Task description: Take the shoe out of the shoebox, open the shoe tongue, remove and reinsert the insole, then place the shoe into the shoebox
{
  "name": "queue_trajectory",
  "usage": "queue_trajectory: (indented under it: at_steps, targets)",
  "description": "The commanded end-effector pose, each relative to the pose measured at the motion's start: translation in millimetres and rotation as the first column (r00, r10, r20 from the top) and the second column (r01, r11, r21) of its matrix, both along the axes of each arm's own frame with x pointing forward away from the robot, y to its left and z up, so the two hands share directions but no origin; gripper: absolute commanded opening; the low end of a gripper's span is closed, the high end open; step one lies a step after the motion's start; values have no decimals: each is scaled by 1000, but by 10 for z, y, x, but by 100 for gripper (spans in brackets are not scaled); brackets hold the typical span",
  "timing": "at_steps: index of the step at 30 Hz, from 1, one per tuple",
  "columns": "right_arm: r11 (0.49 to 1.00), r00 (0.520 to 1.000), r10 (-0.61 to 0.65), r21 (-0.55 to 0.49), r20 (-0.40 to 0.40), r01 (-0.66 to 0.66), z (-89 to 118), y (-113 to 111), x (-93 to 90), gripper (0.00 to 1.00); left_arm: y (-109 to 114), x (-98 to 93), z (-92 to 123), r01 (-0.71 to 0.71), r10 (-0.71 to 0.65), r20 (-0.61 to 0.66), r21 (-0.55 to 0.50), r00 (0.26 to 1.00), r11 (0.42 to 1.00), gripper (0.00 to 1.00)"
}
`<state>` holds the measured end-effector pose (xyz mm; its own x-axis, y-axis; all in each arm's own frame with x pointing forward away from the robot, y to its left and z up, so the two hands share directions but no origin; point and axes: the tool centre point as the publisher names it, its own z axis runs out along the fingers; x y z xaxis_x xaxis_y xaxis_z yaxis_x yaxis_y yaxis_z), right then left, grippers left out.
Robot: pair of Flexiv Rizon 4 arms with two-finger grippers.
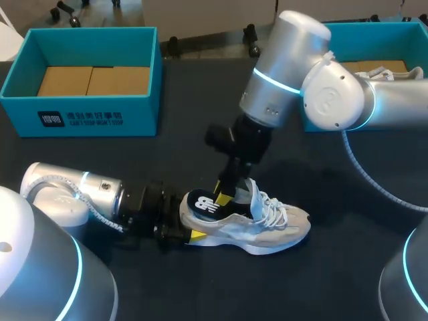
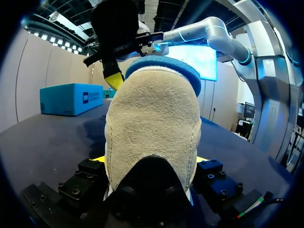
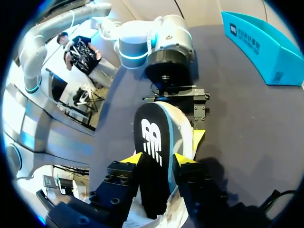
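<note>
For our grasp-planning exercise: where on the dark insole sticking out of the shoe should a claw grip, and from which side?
Grip the insole by its heel end, which stands free above the collar of the shoe, coming from above; the rest lies buried under the laces. The right claw is shut on it this way, while the left claw clamps the heel.

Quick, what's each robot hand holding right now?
Left hand: closed on the beige suede sneaker, at its heel.
Right hand: closed on the black white-logo insole.
</note>
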<state>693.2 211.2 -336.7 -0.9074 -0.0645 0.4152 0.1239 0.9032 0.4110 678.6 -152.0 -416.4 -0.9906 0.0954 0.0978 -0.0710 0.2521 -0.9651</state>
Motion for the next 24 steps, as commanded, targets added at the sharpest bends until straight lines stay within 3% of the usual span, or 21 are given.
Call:
queue_trajectory:
  at_steps: [1,7,10,17,18,19,20,24]
  targets:
    - [1000,1000,3,-1,-5,-3,-24,30,12,29,4,20,-18,0,0,-1,2,1000,1000,0]
    - [1000,1000,0,-2,-5,0,-17,22,7,14,4,20,-18,0,0,-1,2,1000,1000,0]
    - [1000,1000,-2,-2,-6,2,-22,20,6,0,4,20,-18,0,0,-1,2,1000,1000,0]
    - [1000,1000,5,-13,-3,-5,24,18,34,0,4,20,-18,0,0,-1,2,1000,1000,0]
    - [1000,1000,6,-14,-2,-6,34,17,38,9,4,20,-18,0,0,-1,2,1000,1000,0]
    - [1000,1000,7,-16,0,-7,46,18,40,28,4,20,-18,0,0,-1,2,1000,1000,0]
    - [1000,1000,7,-18,1,-7,57,16,43,37,4,20,-18,0,0,-1,2,1000,1000,0]
    - [1000,1000,1,-31,7,-1,103,-2,50,41,4,20,-18,0,0,-1,2,1000,1000,0]
